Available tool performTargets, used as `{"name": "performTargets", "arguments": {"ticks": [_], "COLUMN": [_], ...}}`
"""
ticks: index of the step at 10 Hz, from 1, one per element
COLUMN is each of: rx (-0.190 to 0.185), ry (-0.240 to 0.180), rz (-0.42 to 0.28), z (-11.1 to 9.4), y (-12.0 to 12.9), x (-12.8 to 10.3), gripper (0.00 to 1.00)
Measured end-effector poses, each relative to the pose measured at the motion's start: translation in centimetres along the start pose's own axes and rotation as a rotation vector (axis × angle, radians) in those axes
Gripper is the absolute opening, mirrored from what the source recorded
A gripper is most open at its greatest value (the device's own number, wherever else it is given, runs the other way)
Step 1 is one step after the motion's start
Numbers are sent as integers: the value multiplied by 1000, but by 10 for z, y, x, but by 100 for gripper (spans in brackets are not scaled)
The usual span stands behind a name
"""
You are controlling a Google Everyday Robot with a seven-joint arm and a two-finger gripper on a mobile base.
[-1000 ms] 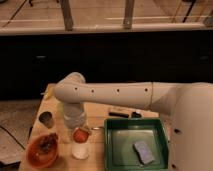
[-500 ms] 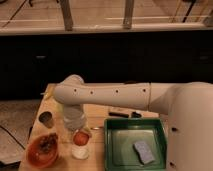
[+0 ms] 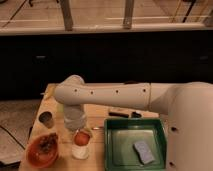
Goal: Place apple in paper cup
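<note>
The apple (image 3: pixel 82 137) hangs above the paper cup (image 3: pixel 80 151), held by the tool (image 3: pixel 75 120), at its 6 o'clock. Whether the tool is open cannot be told.

Orange bowl (image 3: pixel 42 151) near dark cup (image 3: pixel 46 119); green tray (image 3: pixel 120 143) holds a grey-blue sponge (image 3: pixel 144 151)

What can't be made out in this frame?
Camera view.
The cup's rim: hidden by the apple.
What the bowl holds: too small.
</note>
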Motion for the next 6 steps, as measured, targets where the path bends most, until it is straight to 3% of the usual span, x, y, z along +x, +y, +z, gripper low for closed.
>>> {"name": "performTargets", "arguments": {"ticks": [3, 5, 6], "rx": [6, 3, 3], "ry": [-4, -10, -10], "rz": [-1, 1, 3], "z": [0, 0, 0], "y": [0, 1, 2], "x": [2, 3, 3], "gripper": [42, 66, 72]}}
